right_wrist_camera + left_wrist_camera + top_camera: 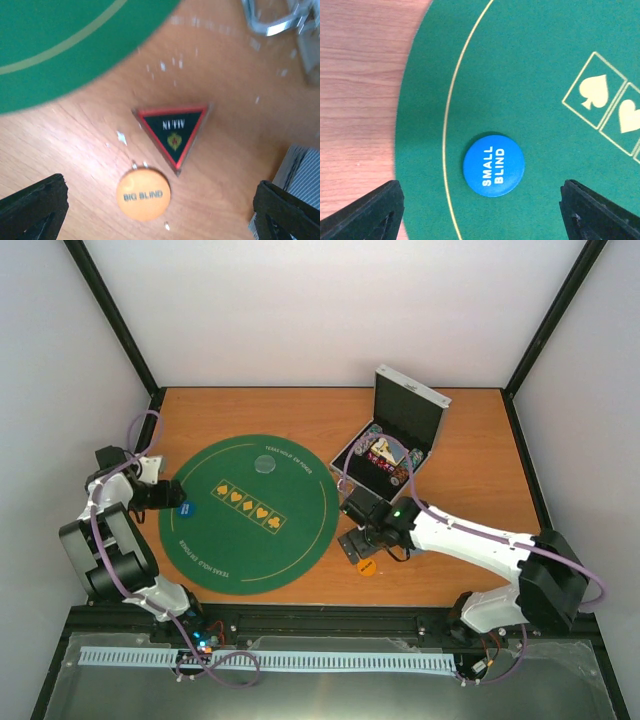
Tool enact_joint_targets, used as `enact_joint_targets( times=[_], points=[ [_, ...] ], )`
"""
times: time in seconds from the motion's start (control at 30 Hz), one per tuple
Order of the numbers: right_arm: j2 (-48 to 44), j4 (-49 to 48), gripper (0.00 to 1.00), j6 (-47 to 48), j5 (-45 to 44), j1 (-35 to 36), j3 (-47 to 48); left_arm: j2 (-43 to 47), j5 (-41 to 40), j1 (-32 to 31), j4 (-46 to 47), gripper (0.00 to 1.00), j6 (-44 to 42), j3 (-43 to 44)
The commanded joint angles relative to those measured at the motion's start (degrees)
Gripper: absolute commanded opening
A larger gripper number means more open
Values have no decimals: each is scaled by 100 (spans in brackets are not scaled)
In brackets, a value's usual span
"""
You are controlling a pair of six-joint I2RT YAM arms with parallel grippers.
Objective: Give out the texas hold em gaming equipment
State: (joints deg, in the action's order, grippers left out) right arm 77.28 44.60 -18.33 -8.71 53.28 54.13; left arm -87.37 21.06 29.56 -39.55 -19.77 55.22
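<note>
1. Texas hold em gaming equipment is found in three places: on the green felt mat (250,550), on the bare wooden table (200,410), and in the silver metal case (405,415).
2. A blue disc (493,171) marked SMALL BLIND lies flat on the mat near its left edge. It sits just inside the gold border line, to the left of the printed spade box.
3. A clear disc (265,464) lies on the far part of the mat, well apart from the blue disc.
4. An orange disc (143,194) marked BIG BLIND lies on the table just off the mat's right-hand edge.
5. A black triangular marker (173,131), red-edged and lettered ALL IN, lies flat just beside the orange disc. One corner points toward it, and a narrow gap shows between them.
6. The case stands open at the far right of the table with its lid raised. Striped-edge poker chips (385,458) are packed inside; their count cannot be told.
7. The left gripper (482,210) hangs over the blue disc. Its jaws are spread wide to either side of the disc, touching nothing and holding nothing.
8. The right gripper (160,205) hangs over the orange disc and the triangular marker. Its jaws are fully spread and it holds nothing.
9. The right wrist view is blurred toward its far edge, and items there cannot be identified.
</note>
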Motion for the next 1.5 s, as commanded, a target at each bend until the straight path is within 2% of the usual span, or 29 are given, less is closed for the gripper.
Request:
enact_joint_targets(
  times=[0.0,0.1,0.2,0.47,0.63,0.83,1.37,1.47],
  points=[
    [144,202,100,-540,218,51,-340,-18,-476,-45,63,87,-178,7],
    [201,-24,100,-647,320,51,-559,-68,-420,-68,35,89,-215,28],
    [420,-325,100,-772,523,58,-837,-61,-392,-179,39,99,-244,-54],
    [788,-364,100,-992,208,321,-756,25,-306,-385,112,100,-192,-201],
    [807,-418,93,-1102,311,345,-957,45,-315,-381,113,100,-228,-187],
    [966,-561,75,-1119,420,349,-975,-12,-260,-380,143,100,-201,-186],
    [1342,-391,64,-1481,505,673,-1051,-87,-222,-383,255,100,-253,-235],
    [1360,-412,57,-1480,576,688,-1079,-79,-254,-381,259,100,-272,-245]
  ],
)
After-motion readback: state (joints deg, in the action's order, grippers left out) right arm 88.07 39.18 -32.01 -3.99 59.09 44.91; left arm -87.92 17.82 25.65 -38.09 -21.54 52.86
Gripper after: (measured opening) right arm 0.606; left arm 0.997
